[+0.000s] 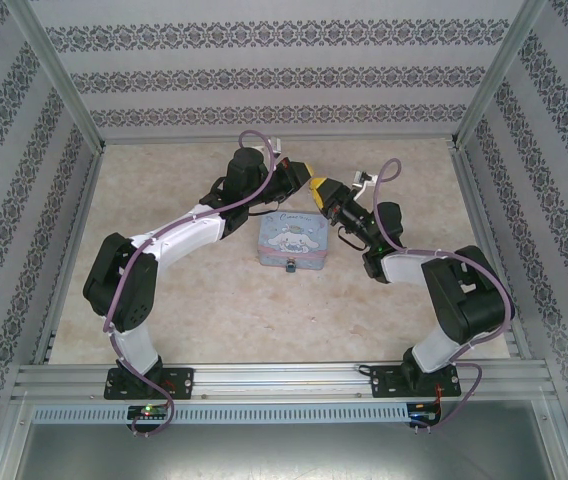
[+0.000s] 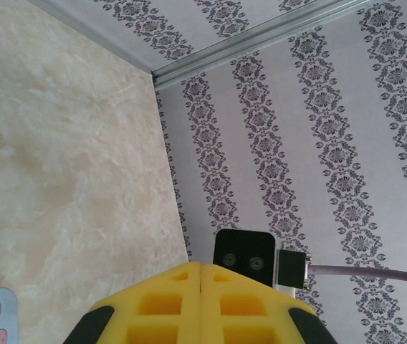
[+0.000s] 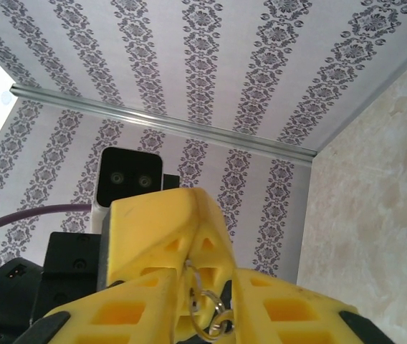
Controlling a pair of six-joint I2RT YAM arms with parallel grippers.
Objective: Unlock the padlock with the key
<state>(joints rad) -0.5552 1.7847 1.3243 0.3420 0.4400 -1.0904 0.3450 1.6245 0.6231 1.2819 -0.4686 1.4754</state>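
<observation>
Padlock (image 1: 289, 266) sits at the tin's near edge, a tiny dark and bluish piece touching the middle of that side, well apart from both grippers. It is too small in the overhead view to tell whether its shackle is closed. The tin (image 1: 292, 238) is light blue with a cartoon print on its lid and lies flat on the marbled table (image 1: 214, 310).

Both arms reach past the tin, and their yellow fingertips meet just beyond its far edge, raised off the table. The left gripper (image 1: 302, 174) comes in from the tin's far left corner. Its own wrist camera shows its fingers (image 2: 160, 308) pressed together along a straight seam, with nothing visible between them. A corner of the tin lies low and to the left in that view. The right arm's wrist camera (image 2: 243, 259) faces it from just beyond the fingertips.

The right gripper (image 1: 320, 189) comes in from the tin's far right corner. In its wrist view its fingers (image 3: 297, 312) stand a little apart, and the wedge-shaped tip of the left gripper points down into the gap. A small metal key ring (image 3: 205, 309) hangs there, just under that tip. I cannot tell whether the right fingers pinch anything, nor which gripper bears the ring. The key's blade is hidden.
</observation>
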